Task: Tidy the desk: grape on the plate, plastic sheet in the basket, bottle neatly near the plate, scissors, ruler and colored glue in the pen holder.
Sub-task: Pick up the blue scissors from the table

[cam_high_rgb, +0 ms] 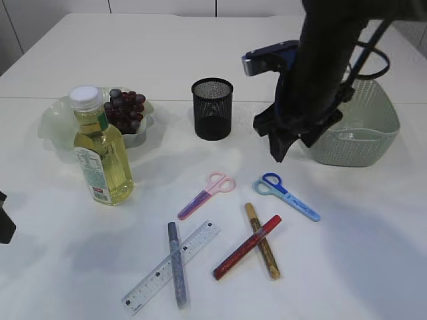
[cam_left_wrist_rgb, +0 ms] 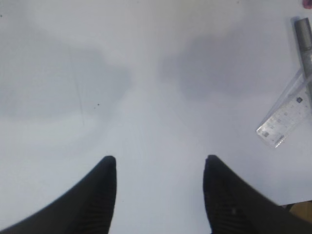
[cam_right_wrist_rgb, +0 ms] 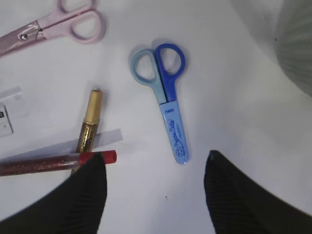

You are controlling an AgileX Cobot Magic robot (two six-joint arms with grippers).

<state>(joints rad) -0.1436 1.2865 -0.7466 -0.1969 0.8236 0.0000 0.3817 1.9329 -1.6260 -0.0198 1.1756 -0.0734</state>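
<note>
The blue scissors [cam_right_wrist_rgb: 165,92] lie closed on the table [cam_high_rgb: 347,233], handles toward 12 o'clock in the right wrist view. At 9 o'clock the gold glue [cam_right_wrist_rgb: 89,122] is crossed by the red glue [cam_right_wrist_rgb: 53,162], whose far end is cut off. The basket [cam_right_wrist_rgb: 297,44] shows only partly at 2 o'clock. The right gripper [cam_right_wrist_rgb: 155,168] hangs above, jaws parted, empty. The left gripper [cam_left_wrist_rgb: 160,168], also parted and empty, hangs over bare table; ruler [cam_left_wrist_rgb: 287,114] at 3 o'clock.

No legible text (bottle label [cam_high_rgb: 89,167] blurred).
</note>
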